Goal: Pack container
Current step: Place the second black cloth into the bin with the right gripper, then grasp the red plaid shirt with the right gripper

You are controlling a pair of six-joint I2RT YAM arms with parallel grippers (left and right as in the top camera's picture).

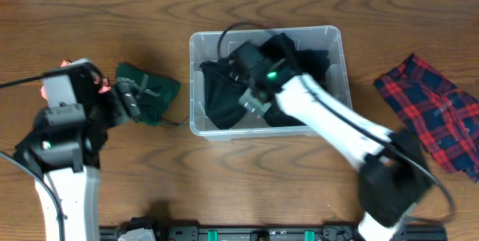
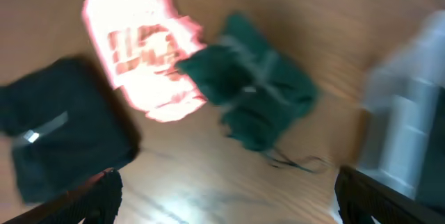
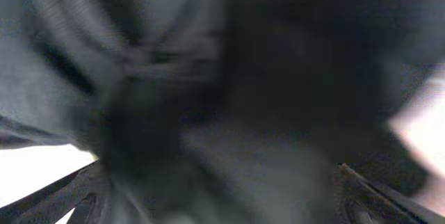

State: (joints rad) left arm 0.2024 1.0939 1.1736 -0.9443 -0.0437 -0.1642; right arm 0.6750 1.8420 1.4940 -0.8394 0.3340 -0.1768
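One black garment [image 1: 224, 95] is in the container [image 1: 196, 84], centre of desk [image 1: 299, 181]; right fingers [image 3: 368, 196] spread, above it. Unpacked: green cloth [image 1: 161, 87] left of container, plaid shirt [image 1: 434, 114] right. Left fingers [image 2: 97, 196] spread, empty.

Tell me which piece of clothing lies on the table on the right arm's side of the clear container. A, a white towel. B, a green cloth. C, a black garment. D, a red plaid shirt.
D: the red plaid shirt lies on that side of the container, while the green cloth is on the opposite side and the black garment is inside it.
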